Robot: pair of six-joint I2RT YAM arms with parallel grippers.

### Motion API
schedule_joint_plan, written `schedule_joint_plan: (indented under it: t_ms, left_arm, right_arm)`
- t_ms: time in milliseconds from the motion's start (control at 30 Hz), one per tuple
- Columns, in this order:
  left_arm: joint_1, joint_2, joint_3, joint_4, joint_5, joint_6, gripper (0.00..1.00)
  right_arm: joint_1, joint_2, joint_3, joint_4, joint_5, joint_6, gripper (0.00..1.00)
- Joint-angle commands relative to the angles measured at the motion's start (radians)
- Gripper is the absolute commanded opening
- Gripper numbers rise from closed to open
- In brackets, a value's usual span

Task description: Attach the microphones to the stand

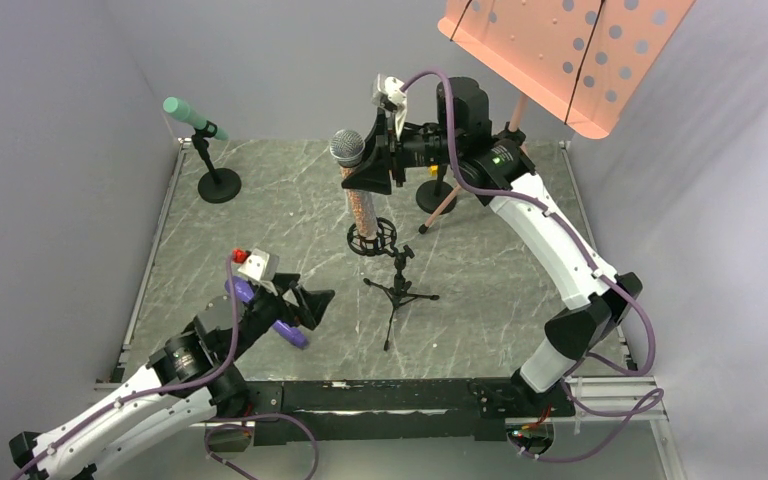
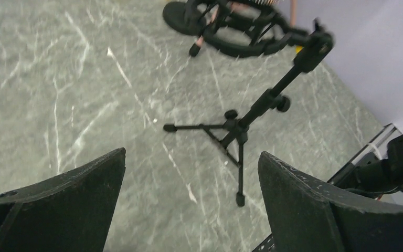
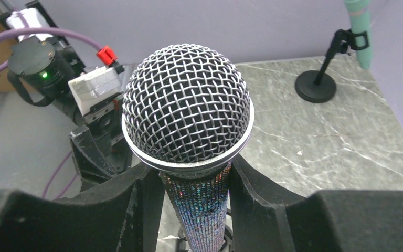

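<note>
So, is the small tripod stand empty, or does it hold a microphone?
Empty. The tripod stand has a bare clip at its top; no microphone sits in it.

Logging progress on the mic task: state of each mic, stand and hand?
teal microphone: clipped in round-base stand, tilted.
glittery microphone: upright, lower end at ring mount.
purple microphone: lying on table, unheld.
tripod stand: upright, empty.
left hand: open, empty.
right hand: shut on glittery microphone.

You had bare grey marble tabletop (image 1: 260,220) to pass over at left; a small black tripod stand (image 1: 398,288) blocked the middle.
</note>
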Motion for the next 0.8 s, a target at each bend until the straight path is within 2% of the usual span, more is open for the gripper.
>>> schedule_joint_plan:
  t_ms: [0,233,767]
  left_arm:
    - [0.004,-0.078,-0.063,0.009,-0.037,-0.107,0.99]
    - [0.004,-0.042,-0.039,-0.027,-0.031,-0.088,0.99]
    - [0.005,-0.026,-0.06,0.008,-0.011,-0.104,0.98]
  right_arm:
    - [-0.007,-0.022,-0.002,0.108,0.043,-0.02,0.02]
    - [-0.009,-0.036,-0.076,0.136,0.055,-0.024,0.02]
    - [-0.034,-0.115,-0.187,0.168,0.038,-0.001,0.02]
